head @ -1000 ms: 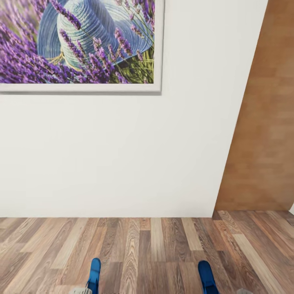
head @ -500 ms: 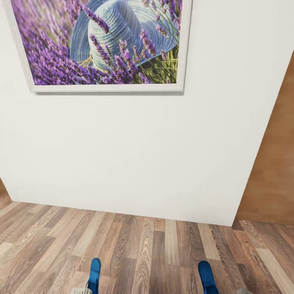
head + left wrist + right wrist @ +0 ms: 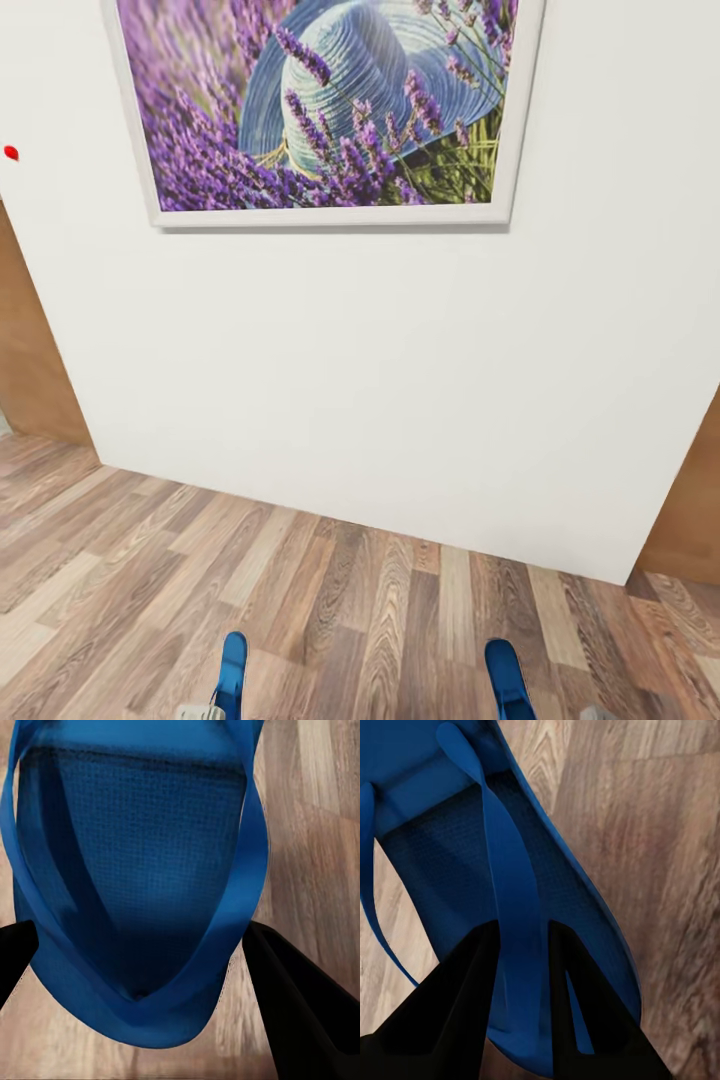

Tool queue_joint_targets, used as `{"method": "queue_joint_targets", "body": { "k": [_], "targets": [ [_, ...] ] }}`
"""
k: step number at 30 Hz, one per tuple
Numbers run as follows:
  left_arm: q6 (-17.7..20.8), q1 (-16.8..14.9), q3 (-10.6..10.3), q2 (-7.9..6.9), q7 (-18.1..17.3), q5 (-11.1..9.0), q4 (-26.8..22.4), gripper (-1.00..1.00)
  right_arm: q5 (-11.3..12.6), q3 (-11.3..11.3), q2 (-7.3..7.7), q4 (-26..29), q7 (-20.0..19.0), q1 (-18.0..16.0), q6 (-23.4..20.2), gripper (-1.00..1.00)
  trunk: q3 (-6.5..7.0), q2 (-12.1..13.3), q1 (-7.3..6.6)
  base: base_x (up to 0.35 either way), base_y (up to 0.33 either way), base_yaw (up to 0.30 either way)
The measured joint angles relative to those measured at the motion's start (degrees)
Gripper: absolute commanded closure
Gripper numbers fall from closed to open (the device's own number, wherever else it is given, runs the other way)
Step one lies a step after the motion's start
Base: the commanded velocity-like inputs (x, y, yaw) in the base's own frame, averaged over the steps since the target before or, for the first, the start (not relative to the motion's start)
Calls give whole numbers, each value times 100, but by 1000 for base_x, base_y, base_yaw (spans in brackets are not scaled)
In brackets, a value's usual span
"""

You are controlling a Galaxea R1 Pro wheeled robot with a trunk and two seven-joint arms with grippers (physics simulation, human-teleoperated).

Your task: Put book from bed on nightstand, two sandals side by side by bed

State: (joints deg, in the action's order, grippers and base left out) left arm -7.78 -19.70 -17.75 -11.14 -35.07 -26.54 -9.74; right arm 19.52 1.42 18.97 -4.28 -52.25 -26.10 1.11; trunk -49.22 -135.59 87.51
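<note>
Both grippers carrying sandals, facing white wall
Left gripper (image 3: 142, 960) fingers straddle left sandal (image 3: 135, 870); right gripper (image 3: 521, 945) pinches right sandal (image 3: 472, 870) strap

Left black two-fingered gripper (image 3: 150, 967): fingers either side of a bright blue flip-flop (image 3: 135, 870). Right black two-fingered gripper (image 3: 521, 967): fingers pinching a second blue flip-flop's strap (image 3: 510, 885).

camera swung left | lavender picture (image 3: 330, 105) shifted right | red dot (image 3: 11, 153) appeared

Head toward wall (image 3: 350, 380) — wrists floorward, close
</note>
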Motion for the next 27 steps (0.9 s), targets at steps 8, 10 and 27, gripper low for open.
{"method": "queue_joint_targets", "body": {
  "k": [8,10,27],
  "targets": [
    [0,-1,-2,0,2,1,0,100,0,0,0,0,0,0,0,100,0,0,0,0,0,293],
    [0,0,-2,0,2,1,0,100,0,0,0,0,0,0,0,100,0,0,0,0,0,293],
    [0,-1,-4,0,2,2,1,100,1,0,0,0,0,0,0,100,0,0,0,0,0,292]
  ]
}}
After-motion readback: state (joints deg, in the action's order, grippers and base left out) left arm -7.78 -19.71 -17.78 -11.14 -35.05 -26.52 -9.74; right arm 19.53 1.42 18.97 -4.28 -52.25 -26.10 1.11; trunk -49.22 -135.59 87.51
